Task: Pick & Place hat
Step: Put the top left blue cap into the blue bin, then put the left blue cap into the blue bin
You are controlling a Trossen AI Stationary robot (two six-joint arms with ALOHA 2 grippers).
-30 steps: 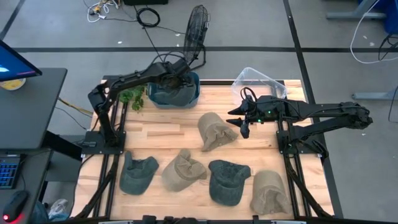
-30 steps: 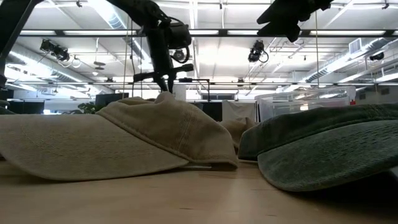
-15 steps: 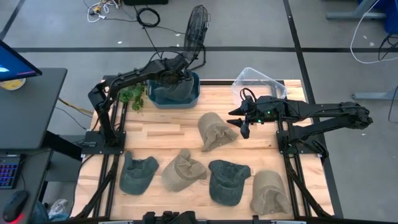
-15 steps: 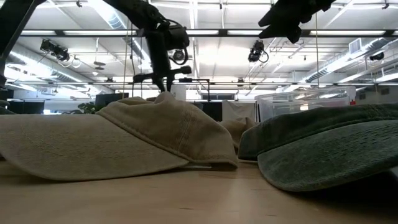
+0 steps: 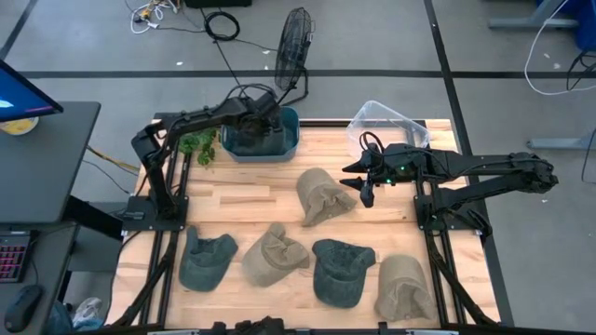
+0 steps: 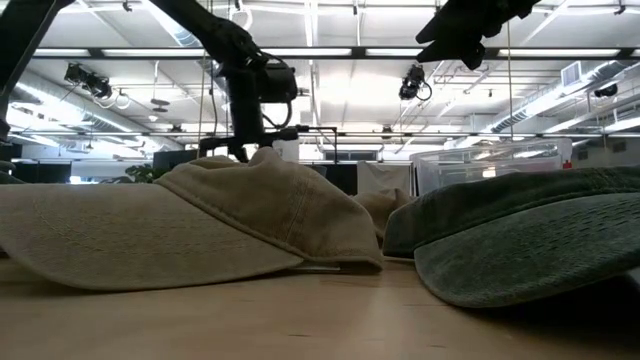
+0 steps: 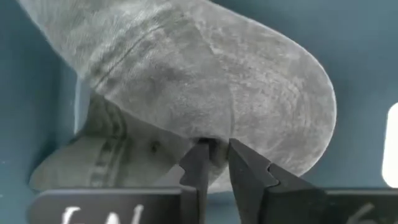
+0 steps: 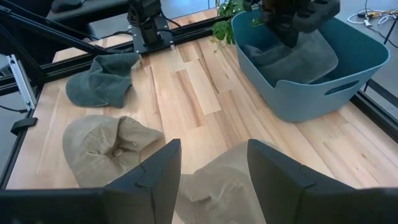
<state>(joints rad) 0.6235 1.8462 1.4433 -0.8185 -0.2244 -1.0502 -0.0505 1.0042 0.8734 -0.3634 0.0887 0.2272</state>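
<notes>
Left claw (image 7: 214, 163) has dropped lower into blue bin (image 5: 291, 141) at surface's far left, fingers nearly together, pinching green hat (image 7: 205, 87) inside bin. Release likely next. Right claw (image 8: 208, 171), fingers apart, hovers unmoved over tan hat (image 5: 321, 195) mid-surface.

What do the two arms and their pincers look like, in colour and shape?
Both arms are black, slim and jointed. The right arm shows small green lights near its wrist and a looped black cable. Left pincer: two dark, angular, tapering fingers. Right pincer: broad, dark, flat-faced fingers.
</notes>
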